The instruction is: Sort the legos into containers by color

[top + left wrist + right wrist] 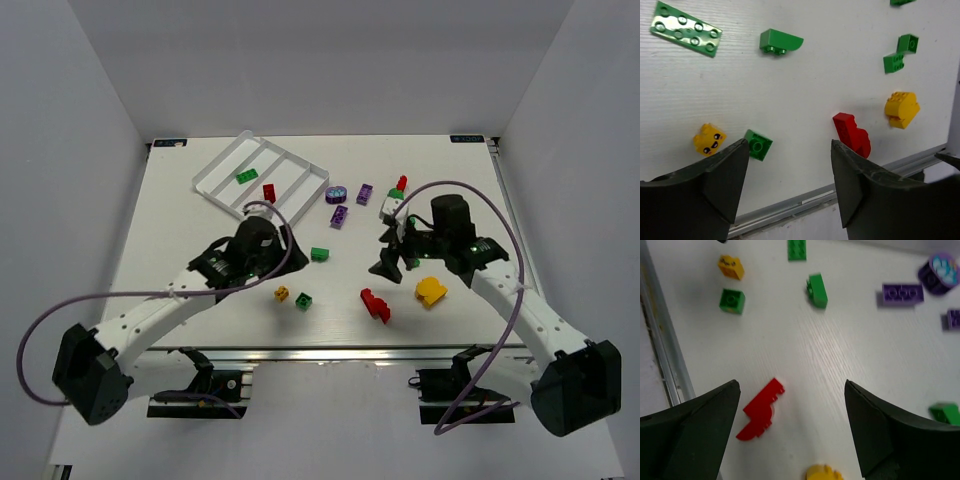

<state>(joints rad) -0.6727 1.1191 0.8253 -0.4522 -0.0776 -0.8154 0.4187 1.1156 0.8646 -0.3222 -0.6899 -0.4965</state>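
Note:
The white tray with its long containers lies at the far left and holds a green lego and a red one. Loose legos are spread over the table: purple ones, a green wedge, a small yellow, a small green, a red and a larger yellow. My left gripper hangs open above the table, holding nothing, with the red lego by its right finger. My right gripper is open and empty above the red lego.
A stack of green and red pieces stands behind the right gripper. A green plate lies under the left arm. The table's near metal edge runs just below both grippers. White walls enclose the table.

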